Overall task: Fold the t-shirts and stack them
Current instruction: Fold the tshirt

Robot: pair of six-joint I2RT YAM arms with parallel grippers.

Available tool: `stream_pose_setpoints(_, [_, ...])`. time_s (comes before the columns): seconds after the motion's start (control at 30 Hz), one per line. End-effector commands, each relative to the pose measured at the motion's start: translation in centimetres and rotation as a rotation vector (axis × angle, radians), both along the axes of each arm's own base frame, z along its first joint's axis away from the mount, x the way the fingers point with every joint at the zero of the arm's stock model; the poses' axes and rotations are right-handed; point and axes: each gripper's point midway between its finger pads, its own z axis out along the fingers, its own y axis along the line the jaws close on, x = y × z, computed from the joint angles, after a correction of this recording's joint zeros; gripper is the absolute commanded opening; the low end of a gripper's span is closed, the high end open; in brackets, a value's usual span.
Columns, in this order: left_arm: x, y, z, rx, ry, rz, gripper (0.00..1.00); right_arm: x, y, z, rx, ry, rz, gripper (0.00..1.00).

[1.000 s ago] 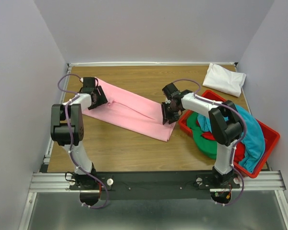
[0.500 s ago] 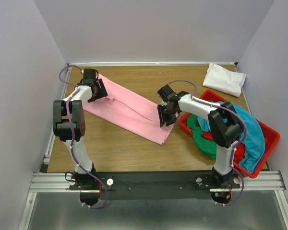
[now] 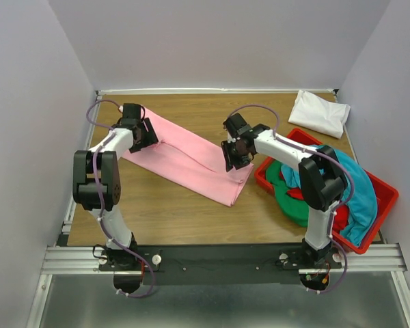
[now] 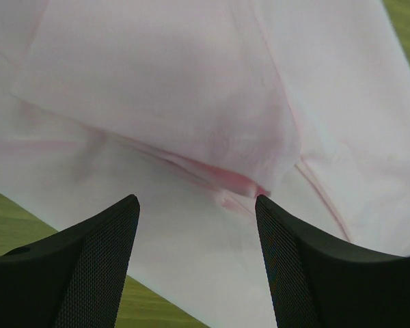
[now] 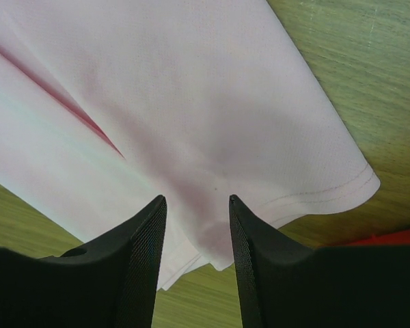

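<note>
A light pink t-shirt (image 3: pixel 191 160) lies folded into a long strip, running diagonally from back left to front centre of the wooden table (image 3: pixel 191 109). My left gripper (image 3: pixel 149 134) hovers open over its back-left end; in the left wrist view the pink cloth (image 4: pixel 157 82) fills the space beneath the left gripper (image 4: pixel 198 205). My right gripper (image 3: pixel 229 157) is open above the strip's right hem corner. The right wrist view shows the right gripper (image 5: pixel 195 201) straddling the pink cloth (image 5: pixel 225 89) without pinching it. A folded white t-shirt (image 3: pixel 320 113) rests at the back right.
A red plastic bin (image 3: pixel 386 195) stands at the right edge, holding a teal shirt (image 3: pixel 359 191), a green shirt (image 3: pixel 287 195) and a bit of red cloth (image 3: pixel 339 219). Grey walls close in the table on the left, back and right.
Both grippers have shifted a little toward the back of the table along the pink shirt's ends. The shirt itself has barely moved.
</note>
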Motion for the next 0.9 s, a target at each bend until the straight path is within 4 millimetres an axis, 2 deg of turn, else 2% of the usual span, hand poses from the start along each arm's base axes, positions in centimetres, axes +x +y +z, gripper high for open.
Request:
stream_pose_setpoints(0.0, [-0.6,-1.4,-1.6,-0.069,0.022,-0.012,0.77,-0.5,-0.7,-2.3,-0.042,0.009,0.040,0.49])
stream_pose_setpoints(0.03, [-0.6,-1.5,-1.8,-0.070,0.026,-0.014,0.77,-0.5,-0.4,-2.2,-0.029,0.007,0.045,0.49])
stream_pose_setpoints(0.17, [-0.4,-1.6,-3.7,-0.064,0.058,-0.020,0.77,-2.4,-0.5,-3.6,-0.001,0.065,0.050,0.49])
stream_pose_setpoints(0.33, [0.3,-1.3,-5.2,-0.031,0.082,-0.037,0.77,-3.8,-0.4,-4.1,0.017,0.099,0.047,0.49])
stream_pose_setpoints(0.57, [1.9,-2.1,-5.7,-0.006,0.083,-0.080,0.76,-6.1,0.1,-4.5,0.017,0.134,0.053,0.49])
stream_pose_setpoints(0.87, [4.6,-5.0,-5.6,0.027,0.066,-0.185,0.76,-8.3,2.9,-3.8,0.103,0.178,0.038,0.49])
